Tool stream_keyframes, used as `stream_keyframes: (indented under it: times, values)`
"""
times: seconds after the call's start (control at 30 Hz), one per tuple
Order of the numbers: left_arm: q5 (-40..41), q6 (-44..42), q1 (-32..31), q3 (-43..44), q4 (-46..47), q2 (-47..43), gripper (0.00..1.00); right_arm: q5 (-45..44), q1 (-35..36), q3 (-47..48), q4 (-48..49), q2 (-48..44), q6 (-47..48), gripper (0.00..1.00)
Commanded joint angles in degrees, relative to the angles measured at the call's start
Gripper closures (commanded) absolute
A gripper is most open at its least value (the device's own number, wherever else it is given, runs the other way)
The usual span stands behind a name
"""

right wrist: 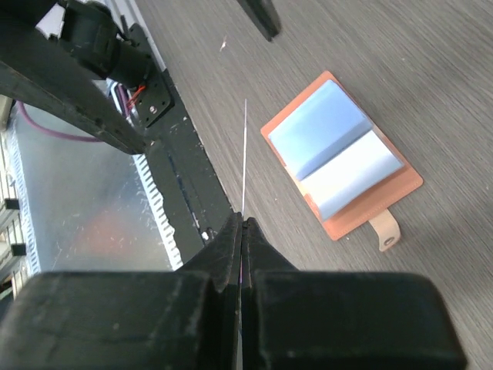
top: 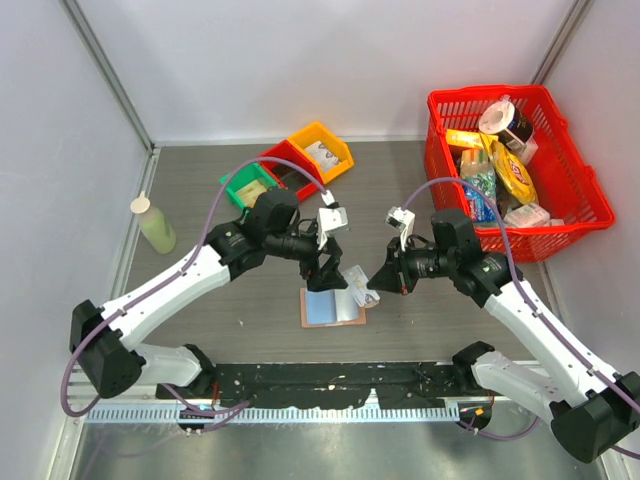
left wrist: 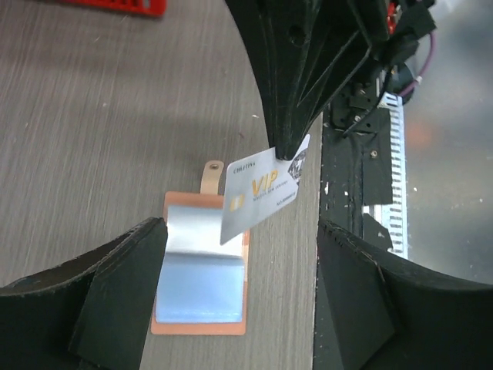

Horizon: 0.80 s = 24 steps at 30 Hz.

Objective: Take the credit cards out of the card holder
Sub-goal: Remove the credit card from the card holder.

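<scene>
The card holder (top: 333,308) lies spread open on the table, tan-pink with a pale blue lining; it also shows in the left wrist view (left wrist: 202,270) and the right wrist view (right wrist: 339,158). My right gripper (top: 378,281) is shut on one credit card (top: 362,291), a silver card marked VIP (left wrist: 260,193), held in the air just right of the holder. In the right wrist view the card (right wrist: 243,154) shows edge-on from the shut fingertips (right wrist: 237,231). My left gripper (top: 328,272) hovers above the holder's far edge, open and empty (left wrist: 240,231).
Green (top: 250,185), red (top: 288,165) and yellow (top: 322,150) bins stand at the back. A red basket (top: 590,200) full of goods is at the right. A pale bottle (top: 155,225) stands at the left. The black base rail (top: 330,380) runs along the near edge.
</scene>
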State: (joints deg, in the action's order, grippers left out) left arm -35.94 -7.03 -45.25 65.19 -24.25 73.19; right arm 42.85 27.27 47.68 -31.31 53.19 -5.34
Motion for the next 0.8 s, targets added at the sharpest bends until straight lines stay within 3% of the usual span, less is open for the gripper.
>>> stream_keyframes:
  times: [0.0,0.3,0.5,0.53,0.57,0.63,0.77]
  values:
    - [-10.97,-8.7,0.17,5.47,-5.27,4.49,0.19,4.26,0.16,4.52,-3.22,-1.07,4.99,0.99]
    - [-19.33,-11.08,0.17,10.92,-12.31,12.33,0.42,6.19,0.33,5.05,-3.23,-1.16,7.28,0.99]
    - [-20.48,-12.05,0.6,10.75,-13.72,12.77,0.82,6.1,0.33,4.26,-2.79,-1.25,7.45,0.99]
    - [-21.0,-12.05,0.87,10.66,-13.54,12.94,0.96,6.02,0.33,4.18,-2.53,-1.16,7.37,0.99]
    - [-21.18,-11.78,1.31,10.49,-13.46,12.94,1.0,5.76,0.33,4.09,-2.18,-1.16,7.02,0.99]
    - [-21.54,-10.04,2.53,9.88,-11.97,12.94,1.0,3.14,0.33,3.65,-0.78,-1.42,5.53,0.99]
    - [-16.37,0.15,5.87,6.63,-1.35,11.19,1.0,-6.68,0.33,2.77,2.74,-2.65,0.44,0.78]
